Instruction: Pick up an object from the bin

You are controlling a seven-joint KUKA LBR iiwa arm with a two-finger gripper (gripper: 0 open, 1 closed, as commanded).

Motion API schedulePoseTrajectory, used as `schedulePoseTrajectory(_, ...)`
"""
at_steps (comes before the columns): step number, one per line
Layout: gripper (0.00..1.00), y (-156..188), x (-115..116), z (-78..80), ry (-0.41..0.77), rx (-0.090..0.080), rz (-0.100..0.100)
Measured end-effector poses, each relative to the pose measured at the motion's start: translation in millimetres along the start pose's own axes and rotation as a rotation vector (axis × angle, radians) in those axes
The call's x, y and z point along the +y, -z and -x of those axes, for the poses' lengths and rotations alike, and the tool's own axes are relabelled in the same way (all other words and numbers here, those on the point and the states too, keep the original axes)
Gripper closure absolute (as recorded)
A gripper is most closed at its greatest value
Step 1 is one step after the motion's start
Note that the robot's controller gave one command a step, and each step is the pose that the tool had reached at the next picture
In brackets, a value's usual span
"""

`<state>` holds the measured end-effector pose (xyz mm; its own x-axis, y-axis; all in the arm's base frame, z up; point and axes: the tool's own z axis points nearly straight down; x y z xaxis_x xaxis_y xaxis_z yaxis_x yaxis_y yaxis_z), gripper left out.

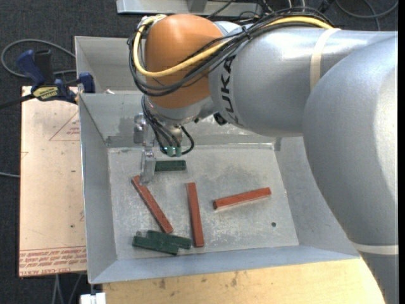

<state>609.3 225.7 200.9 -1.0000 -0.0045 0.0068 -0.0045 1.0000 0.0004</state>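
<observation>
While low, pincer just beside dark green block.

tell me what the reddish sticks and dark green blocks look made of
The reddish sticks are likely painted wood or plastic: matte, straight-edged, even in colour. The dark green blocks are probably the same: matte, no shine, squared edges. The look alone does not settle which.

Claw low at back-left of grey metal bin, just beside small dark green rectangular block. Slanted red-brown bar nearest below it. Second red-brown bar mid-floor, third red-brown bar to the right. Overlapping dark green blocks front-left.
</observation>
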Motion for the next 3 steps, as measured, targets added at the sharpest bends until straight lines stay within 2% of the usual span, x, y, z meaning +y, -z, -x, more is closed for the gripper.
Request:
schedulePoseTrajectory(1,0.00,-134.3,-81.9,27.8,-0.201,-0.003,-0.001)
schedulePoseTrajectory(2,0.00,-98.2,-87.9,46.9,-0.225,-0.014,0.003)
schedulePoseTrajectory(3,0.00,-101.0,-76.8,38.8,-0.309,-0.007,0.002)
